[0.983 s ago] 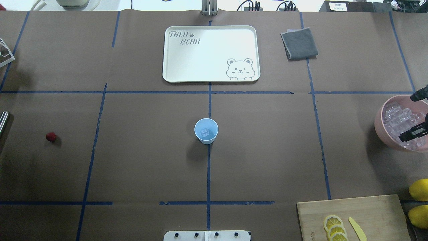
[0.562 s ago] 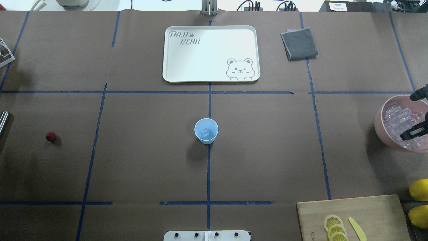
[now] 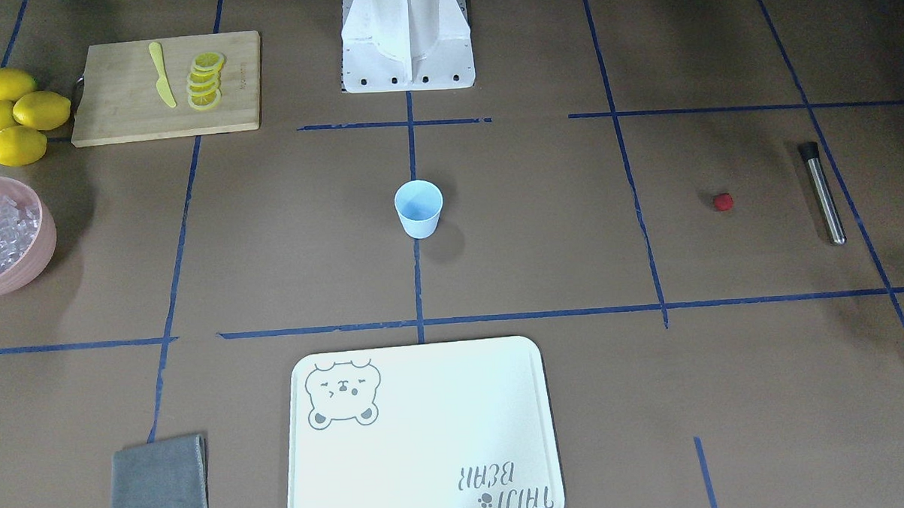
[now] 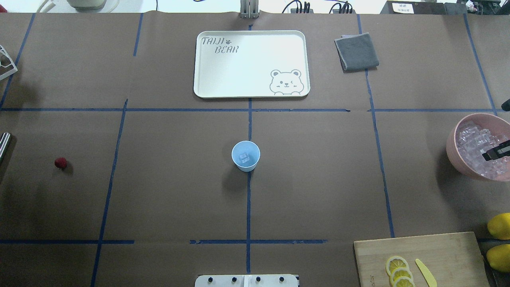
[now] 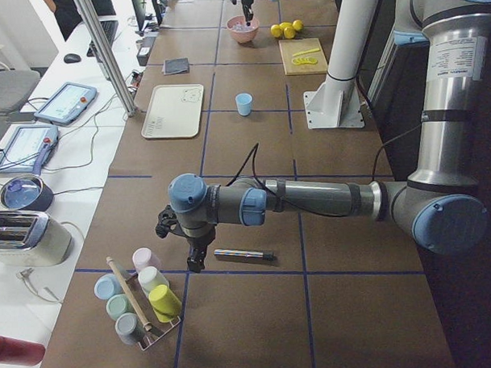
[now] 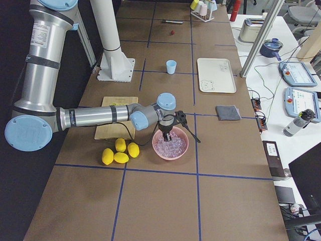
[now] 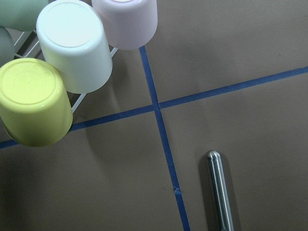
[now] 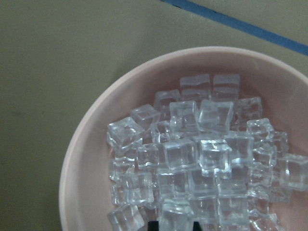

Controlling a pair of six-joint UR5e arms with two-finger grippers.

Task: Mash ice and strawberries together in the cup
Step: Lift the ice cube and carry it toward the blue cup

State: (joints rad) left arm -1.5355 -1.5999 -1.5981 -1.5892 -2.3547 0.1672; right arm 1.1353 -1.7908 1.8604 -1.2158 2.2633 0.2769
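Note:
The light-blue cup (image 4: pixel 246 155) stands upright at the table's middle with one ice cube (image 4: pixel 244 158) in it. The strawberry (image 4: pixel 60 162) lies alone at the left. The ice (image 8: pixel 192 144) is piled in a pink bowl (image 4: pixel 452 147) at the right edge. My right gripper (image 8: pixel 174 225) is down in that bowl, its fingertips (image 8: pixel 154 225) either side of one cube and closed on it; it also shows in the overhead view (image 4: pixel 487 155). My left gripper (image 5: pixel 193 262) hangs over the table near a metal muddler (image 5: pixel 242 253), touching nothing. I cannot tell whether it is open or shut.
A white bear tray (image 4: pixel 251 63) and a grey cloth (image 4: pixel 356 52) lie at the far side. A cutting board (image 4: pixel 438 247) with lemon slices (image 4: pixel 398 271) and a yellow knife sits front right, beside whole lemons (image 3: pixel 15 111). A rack of cups (image 5: pixel 140 297) stands at the far left.
My right gripper has risen a little over the ice bowl. The cup, the strawberry and the rest have not moved.

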